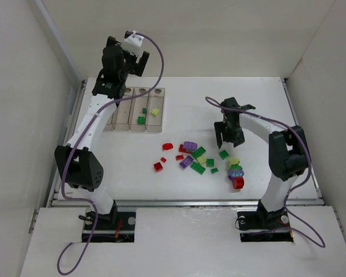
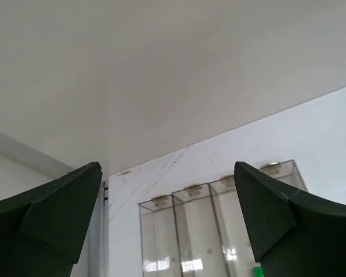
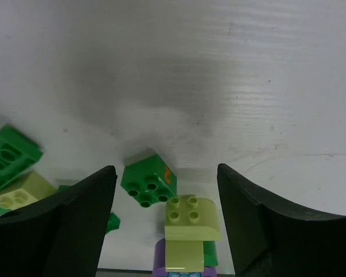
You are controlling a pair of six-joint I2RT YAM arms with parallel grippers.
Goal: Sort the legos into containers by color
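Top view: the left gripper (image 1: 132, 62) hung high over the bins (image 1: 122, 112), which stood at the table's (image 1: 259, 98) 10 o'clock. Its jaws were spread and held nothing. The two bins on the right held two green pieces and a yellow one. The loose legos (image 1: 197, 158) lay scattered near the table's middle, trailing off toward 4 o'clock. The right gripper (image 1: 229, 138) hovered at the pile's 1 o'clock, also released and empty.

Left wrist: the fingers (image 2: 57, 202) stood wide apart with only the wall, table and bins between them. The bins (image 2: 161, 231) showed at 6 o'clock, clear and upright, with a green speck at the frame's bottom edge.

Right wrist: the fingers (image 3: 75, 213) were spread and gripped nothing. A green brick (image 3: 149, 180) lay on the table between them, nearer the left finger. At its 5 o'clock, just beside it, a yellow brick (image 3: 190, 219) sat on a purple brick (image 3: 161, 262). More green and yellow legos lay at 9 o'clock.
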